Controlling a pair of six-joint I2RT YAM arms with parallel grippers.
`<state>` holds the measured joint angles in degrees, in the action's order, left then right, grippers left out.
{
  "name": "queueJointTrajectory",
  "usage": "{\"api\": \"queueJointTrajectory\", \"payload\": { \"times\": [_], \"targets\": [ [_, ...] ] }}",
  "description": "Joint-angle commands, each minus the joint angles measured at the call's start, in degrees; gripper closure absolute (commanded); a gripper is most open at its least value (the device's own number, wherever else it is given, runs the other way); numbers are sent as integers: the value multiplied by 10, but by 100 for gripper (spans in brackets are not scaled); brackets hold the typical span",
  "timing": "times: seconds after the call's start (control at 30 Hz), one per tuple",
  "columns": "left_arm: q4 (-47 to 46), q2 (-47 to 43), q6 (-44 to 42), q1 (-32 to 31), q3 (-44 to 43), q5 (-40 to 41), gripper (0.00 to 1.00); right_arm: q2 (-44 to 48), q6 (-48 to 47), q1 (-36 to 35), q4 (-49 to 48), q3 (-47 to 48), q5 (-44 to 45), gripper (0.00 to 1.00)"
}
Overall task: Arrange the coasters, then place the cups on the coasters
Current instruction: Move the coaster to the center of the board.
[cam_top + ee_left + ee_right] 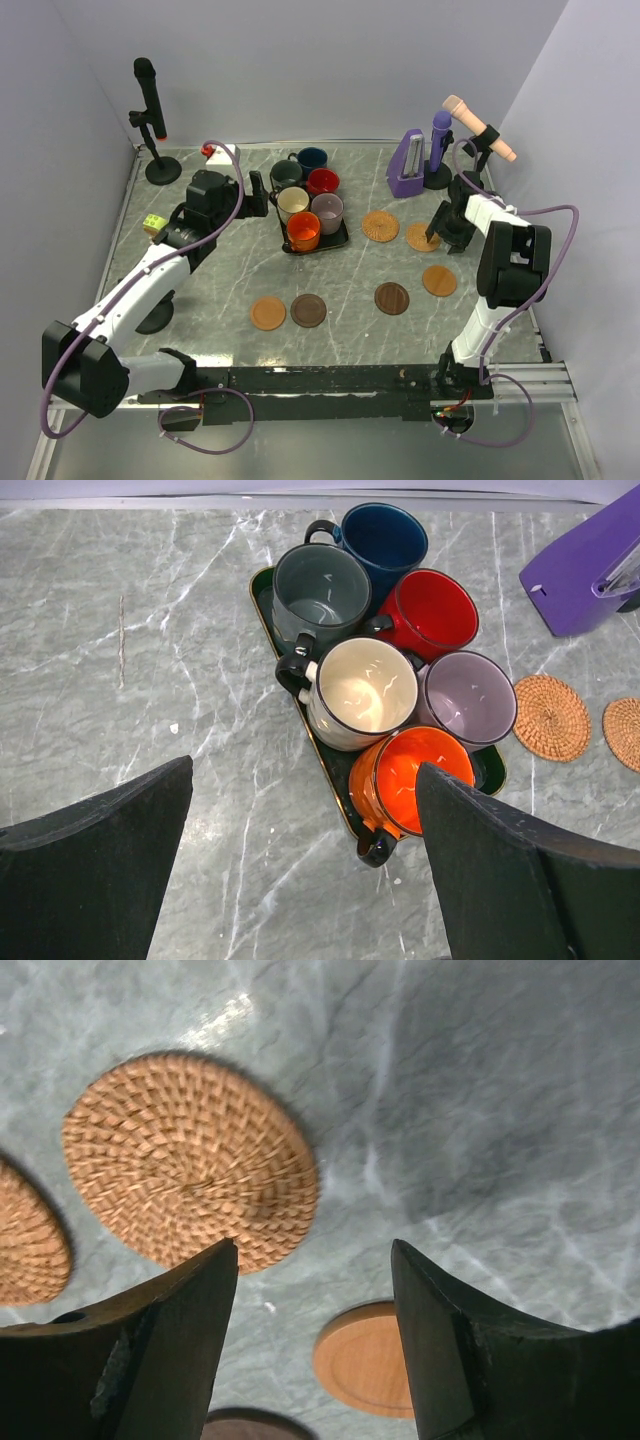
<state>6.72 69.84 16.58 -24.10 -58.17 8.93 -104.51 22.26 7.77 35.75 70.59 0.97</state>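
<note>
Six cups stand packed on a black tray: navy, grey-green, red, cream, mauve and orange. My left gripper is open just left of the tray, its right finger beside the orange cup. Two woven coasters lie right of the tray. Smooth orange coasters and dark brown coasters lie nearer the front. My right gripper hangs open and empty over the table by a woven coaster.
A black microphone on a stand is at the back left. A purple wedge-shaped object and a tan and purple microphone stand are at the back right. A yellow-green block sits near the left wall. Walls enclose the table.
</note>
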Motion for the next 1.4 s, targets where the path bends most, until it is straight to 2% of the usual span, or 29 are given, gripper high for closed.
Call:
{"api": "queueJointTrajectory", "payload": {
  "times": [0.0, 0.5, 0.77, 1.37],
  "targets": [
    [-18, 0, -8, -3, -2, 7, 3, -8, 19, 1, -16, 4, -28, 31],
    [-17, 6, -8, -3, -3, 5, 3, -41, 54, -1, -42, 0, -48, 42],
    [-17, 7, -8, -3, -3, 6, 3, -56, 79, -9, -51, 27, -40, 48],
    [-14, 21, -10, -3, -6, 8, 3, -112, 84, -35, -29, 104, -34, 52]
  ]
}}
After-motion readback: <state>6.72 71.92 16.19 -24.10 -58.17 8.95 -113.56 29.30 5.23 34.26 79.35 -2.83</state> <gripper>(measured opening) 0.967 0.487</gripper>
